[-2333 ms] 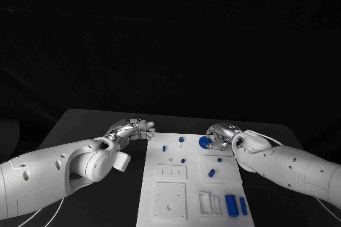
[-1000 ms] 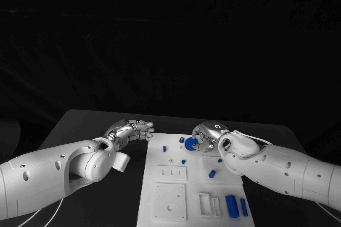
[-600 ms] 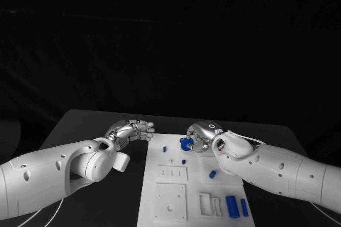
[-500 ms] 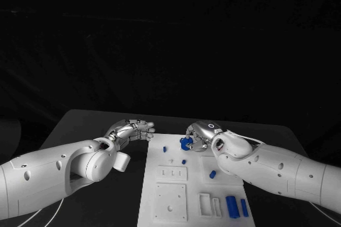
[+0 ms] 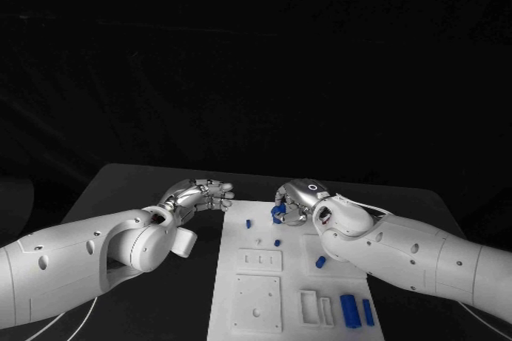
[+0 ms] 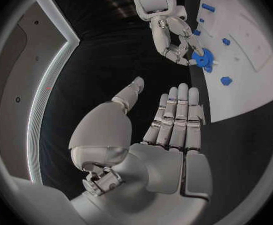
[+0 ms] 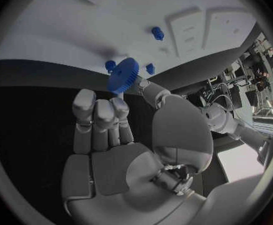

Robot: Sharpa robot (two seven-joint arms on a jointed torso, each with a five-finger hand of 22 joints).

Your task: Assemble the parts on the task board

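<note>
The right silver many-fingered hand (image 5: 296, 206) is pinching a small blue toothed gear (image 7: 123, 75) between its thumb and fingertips, and is holding it just above the far end of the white rectangular task board (image 5: 243, 311), a little below the middle of the head view. In the left wrist view the same gear (image 6: 203, 60) is hanging at the board's edge, close to two short blue pegs (image 6: 225, 80) standing on the plate. The left silver hand (image 5: 200, 194) is holding nothing: it is held still in the air just off the board's far left corner with its fingers straight and side by side and the thumb apart, as the left wrist view shows.

The grip looks like the main risk. The gear is being held only by its rim at the fingertips, so it is likely to tilt as it descends; a tilted bore would probably catch on a peg rather than slide over it. A hard push from that state could slip the gear out of the pinch and onto the black table (image 5: 128, 186). The fingers are also blocking the head view of the target peg, so alignment is hard to judge. Other blue pieces, including two blue cylinders (image 5: 355, 310) at the lower right of the head view, are lying well apart from this action.
</note>
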